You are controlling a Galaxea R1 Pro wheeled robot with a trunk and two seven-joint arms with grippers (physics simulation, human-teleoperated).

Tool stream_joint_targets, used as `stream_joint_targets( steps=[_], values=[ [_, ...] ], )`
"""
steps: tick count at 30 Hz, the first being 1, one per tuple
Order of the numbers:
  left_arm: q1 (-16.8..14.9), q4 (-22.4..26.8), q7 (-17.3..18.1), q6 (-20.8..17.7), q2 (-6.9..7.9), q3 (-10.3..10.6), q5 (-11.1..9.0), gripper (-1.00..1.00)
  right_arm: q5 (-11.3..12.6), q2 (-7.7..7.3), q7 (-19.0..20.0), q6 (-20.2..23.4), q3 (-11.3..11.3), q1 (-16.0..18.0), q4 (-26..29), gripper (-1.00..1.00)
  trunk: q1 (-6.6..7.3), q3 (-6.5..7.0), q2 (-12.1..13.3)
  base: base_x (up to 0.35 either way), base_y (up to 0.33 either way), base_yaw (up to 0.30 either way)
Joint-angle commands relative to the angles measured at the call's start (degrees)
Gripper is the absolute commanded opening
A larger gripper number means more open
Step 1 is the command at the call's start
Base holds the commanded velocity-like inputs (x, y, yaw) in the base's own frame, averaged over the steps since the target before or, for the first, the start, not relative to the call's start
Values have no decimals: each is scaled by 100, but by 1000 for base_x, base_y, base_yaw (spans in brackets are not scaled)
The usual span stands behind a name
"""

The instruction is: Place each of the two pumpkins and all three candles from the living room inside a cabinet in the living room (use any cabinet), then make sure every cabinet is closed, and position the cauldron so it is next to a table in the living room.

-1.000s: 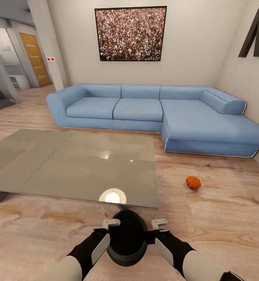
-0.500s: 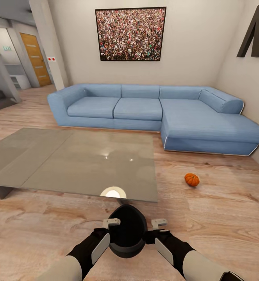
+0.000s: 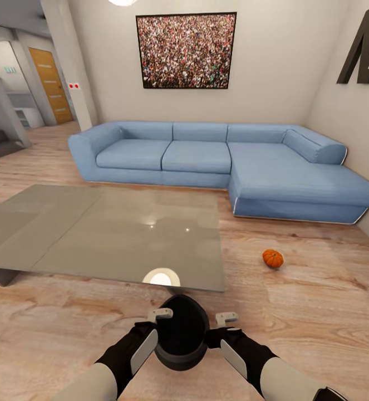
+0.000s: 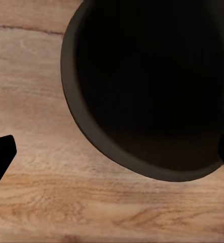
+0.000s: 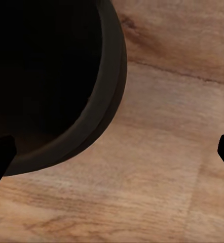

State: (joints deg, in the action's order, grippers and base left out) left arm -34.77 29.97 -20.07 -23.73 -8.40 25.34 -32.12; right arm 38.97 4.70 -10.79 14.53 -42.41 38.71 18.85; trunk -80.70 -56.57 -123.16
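Note:
The black cauldron (image 3: 181,333) stands on the wood floor between my two grippers, right in front of the near edge of the low beige-grey table (image 3: 95,234). My left gripper (image 3: 153,333) flanks its left side and my right gripper (image 3: 230,337) its right side, both open. The left wrist view looks into the cauldron's dark mouth (image 4: 152,86), and the right wrist view shows its rim (image 5: 109,91) over the floorboards. One small orange pumpkin (image 3: 272,258) lies on the floor right of the table. The candles, the other pumpkin and the cabinet are out of view.
A blue corner sofa (image 3: 223,161) runs along the far wall, its chaise reaching forward on the right. A pillar (image 3: 67,67) and a hallway with a wooden door (image 3: 50,83) stand at the back left. Open floor lies between the table and the chaise.
The whole view has shifted slightly, so the camera moved. The cauldron stays between my grippers and sits a little higher in the picture.

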Motion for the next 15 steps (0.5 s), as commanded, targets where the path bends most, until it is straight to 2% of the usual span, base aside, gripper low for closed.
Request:
stream_joint_targets(
  steps=[1, 4, 6, 8, 11, 15],
  values=[
    [-4, 41, -63, -84, 8, 35, -59, 100, 50, -4, -46, 14, -50, 5, 12, 100, 23, 14, 39, 0, 0, 0],
    [-10, 122, -66, -254, 36, -30, -66, 100, 50, -4, -50, 4, -53, 5, 13, 100, 89, 67, 160, 0, 0, 0],
    [-11, 209, -67, -465, 61, -196, -66, 100, 50, -4, -49, 0, -51, 5, 13, 100, 133, 103, 240, 0, 0, 0],
    [-12, 225, -67, -522, 67, -247, -66, 100, 50, -4, -48, 1, -50, 5, 13, 100, 177, 139, 320, 0, 0, 0],
    [-12, 291, -68, -728, 92, -460, -59, 100, 50, -4, -47, 16, -49, 5, 13, 100, 243, 193, 440, 0, 0, 0],
    [-12, 330, -68, -788, 105, -525, -58, 100, 50, -2, -46, 32, -45, 5, 13, 100, 331, 265, 601, 0, 0, 0]
  ],
)
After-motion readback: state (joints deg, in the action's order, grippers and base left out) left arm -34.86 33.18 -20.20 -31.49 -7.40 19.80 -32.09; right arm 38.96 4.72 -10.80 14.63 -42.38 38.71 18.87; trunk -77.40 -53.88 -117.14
